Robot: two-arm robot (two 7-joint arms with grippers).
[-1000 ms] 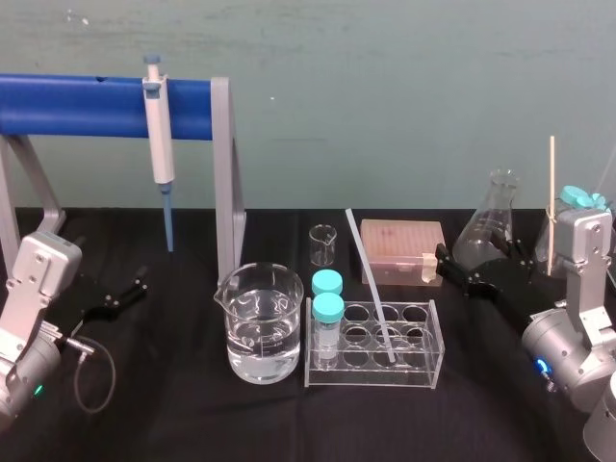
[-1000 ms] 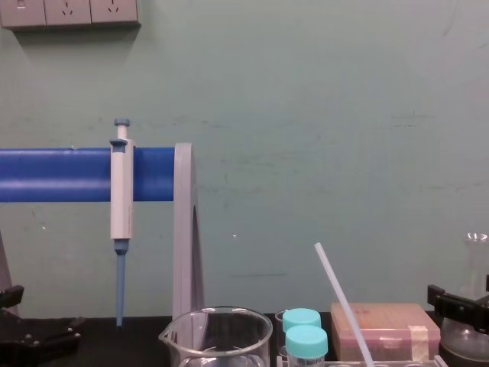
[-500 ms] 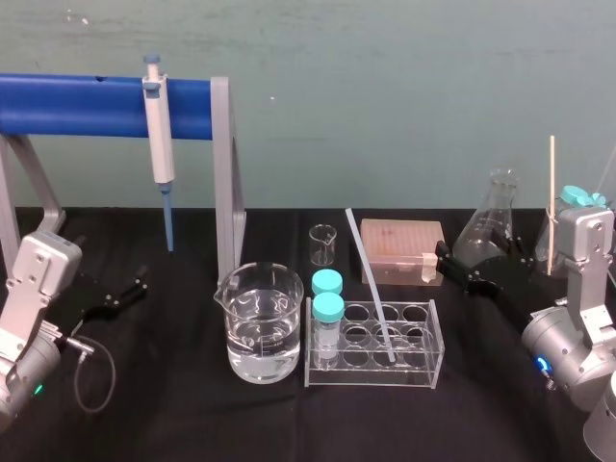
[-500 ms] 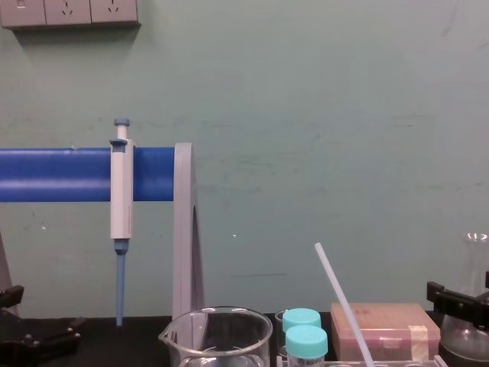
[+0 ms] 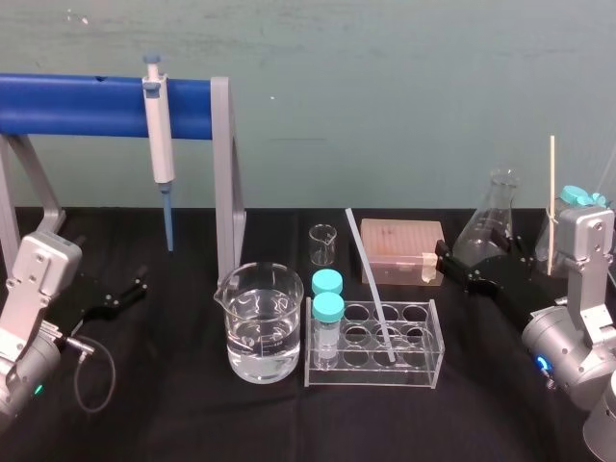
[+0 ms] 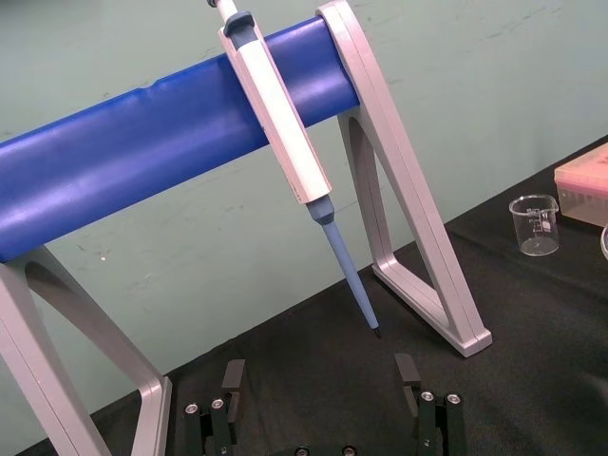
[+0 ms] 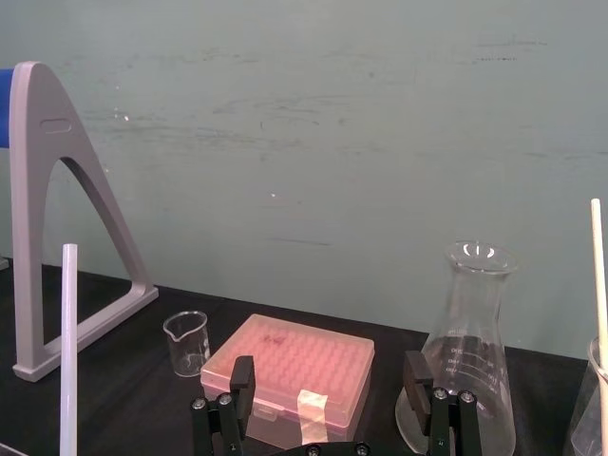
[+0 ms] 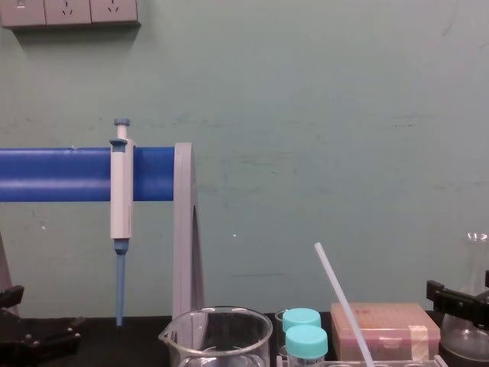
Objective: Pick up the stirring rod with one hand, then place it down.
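Note:
The stirring rod point(image 5: 370, 284) is a thin translucent white rod. It leans with its lower end in the clear test tube rack point(image 5: 371, 377) and its top tilted back and left. It also rises at the chest view's bottom point(image 8: 340, 298) and at one edge of the right wrist view point(image 7: 68, 351). My right gripper point(image 5: 452, 268) is open and holds nothing. It hovers to the right of the rod, level with the pink tip box point(image 7: 290, 372), its fingers point(image 7: 242, 375) spread wide. My left gripper point(image 5: 120, 292) rests open at the far left point(image 6: 320, 378).
A water-filled beaker point(image 5: 258, 322) stands left of the rack, which holds two teal-capped tubes point(image 5: 327, 310). A small beaker point(image 5: 323, 245) sits behind. A conical flask point(image 5: 491, 226) and a wooden stick point(image 5: 551, 202) stand at the right. A pipette point(image 5: 159, 135) hangs on the blue stand point(image 5: 87, 106).

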